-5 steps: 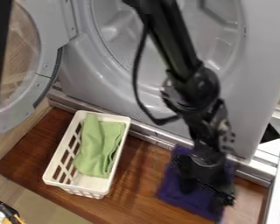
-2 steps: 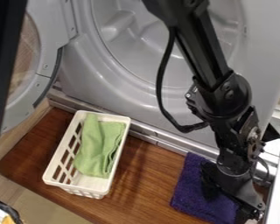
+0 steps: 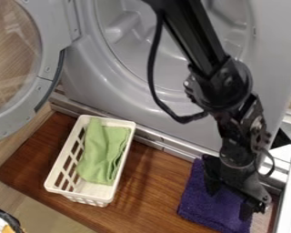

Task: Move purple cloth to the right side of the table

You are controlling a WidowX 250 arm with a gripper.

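On my feed: purple cloth (image 3: pixel 203 205) lies flat-ish on the brown wooden table (image 3: pixel 149 191), lower right of the view, near the metal rail (image 3: pixel 163 143) along the machine's foot. Its upper end is close to that rail; part of it is hidden by my gripper (image 3: pixel 230 198).

Gripper is open: fingers spread, one toward the cloth's upper left part, the other toward its right edge, purple fabric visible between them. Nothing gripped. Can't tell if the tips touch the cloth or sit just above it.

Arm (image 3: pixel 196 41) comes in from the top edge, slants down to the right across the front of the grey machine (image 3: pixel 81 75). Black cable (image 3: pixel 153 82) loops off its left side.

White basket (image 3: pixel 62 169) stands left of the purple cloth, well apart, wood between them. Green cloth (image 3: pixel 105 152) inside it, draped up against the far end.

Round door (image 3: pixel 49 41) swung open at upper left. Bottom left corner: black-and-white item (image 3: pixel 3 218) with a bit of orange, cut off by the edge; can't tell what it is.
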